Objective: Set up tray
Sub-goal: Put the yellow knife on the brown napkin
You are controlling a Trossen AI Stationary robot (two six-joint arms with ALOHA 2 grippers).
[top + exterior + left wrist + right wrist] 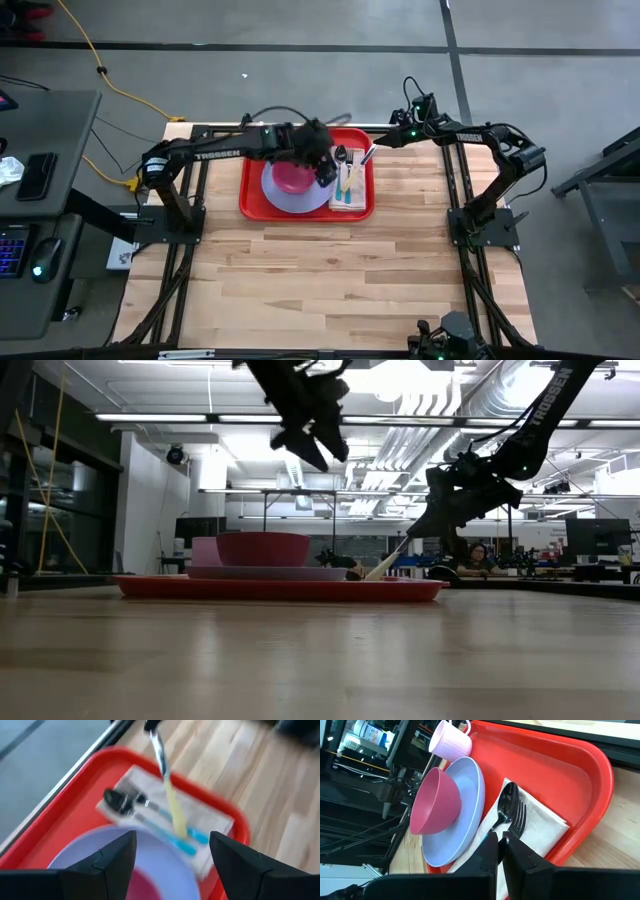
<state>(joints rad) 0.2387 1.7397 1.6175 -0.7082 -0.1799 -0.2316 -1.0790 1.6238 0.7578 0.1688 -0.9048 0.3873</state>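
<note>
The red tray [256, 203] lies at the table's far middle. On it sit a lavender plate [470, 785] with a pink bowl [434, 802], a pink cup [449, 740] and a white napkin [540, 827]. A black spoon [509, 800] and a fork [520, 817] with blue handles lie on the napkin. My left gripper [172, 855] hovers open above the plate's right side, touching nothing. My right gripper [420, 525] is shut on a yellow-handled utensil [172, 807] over the tray's far right corner. My right gripper pinches the utensil by its metal end [159, 750], coming slanting down from the table's far right. The utensil tilts below the fingers, and its yellow handle end [378, 570] rests on the napkin. In the right wrist view the shut fingers [520, 852] hide the contact.
Bare wooden table spreads from the tray toward the near edge. The arms' black frames stand along the left and right sides. A desk with a keyboard and phone is off the table's left. A person sits far off in the room behind.
</note>
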